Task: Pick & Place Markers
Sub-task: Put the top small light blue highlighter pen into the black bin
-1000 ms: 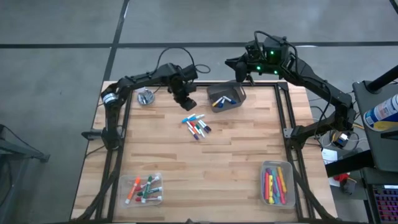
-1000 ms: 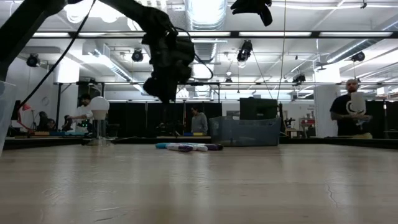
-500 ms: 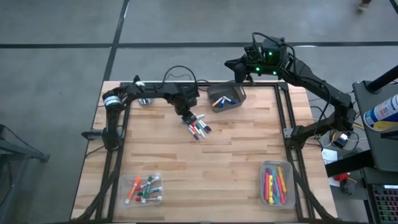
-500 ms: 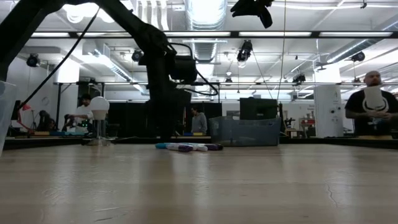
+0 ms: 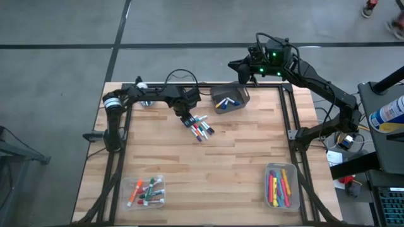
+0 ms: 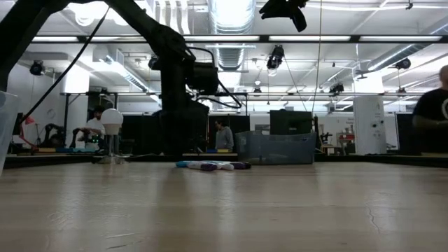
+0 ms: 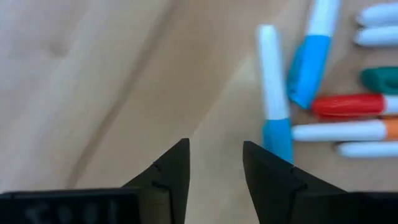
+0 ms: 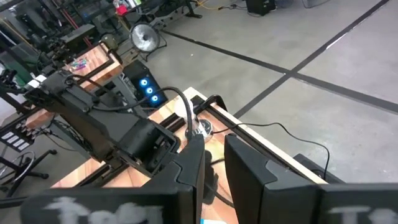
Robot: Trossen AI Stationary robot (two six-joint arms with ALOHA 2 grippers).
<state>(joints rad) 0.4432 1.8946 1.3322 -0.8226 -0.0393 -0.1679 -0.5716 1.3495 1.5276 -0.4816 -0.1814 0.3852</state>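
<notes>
Several markers lie in a loose pile on the wooden table, in the low view a low row. My left gripper points down just left of the pile, low over the table. Its fingers are open over bare wood with nothing between them. A white marker with a blue cap lies right beside one finger; I cannot tell whether they touch. My right gripper hangs high over the table's far edge, above a dark bin. Its fingers stand a narrow gap apart and hold nothing.
The dark plastic bin with a few markers stands at the far edge. Clear trays of markers sit near left and near right. A small silver round object is at the far left. People stand in the room behind.
My left gripper has come down from well above the table to just over it, at the left side of the marker pile, and has tipped to point nearly straight down. Most of this happened in the first half second. The markers have not moved.
</notes>
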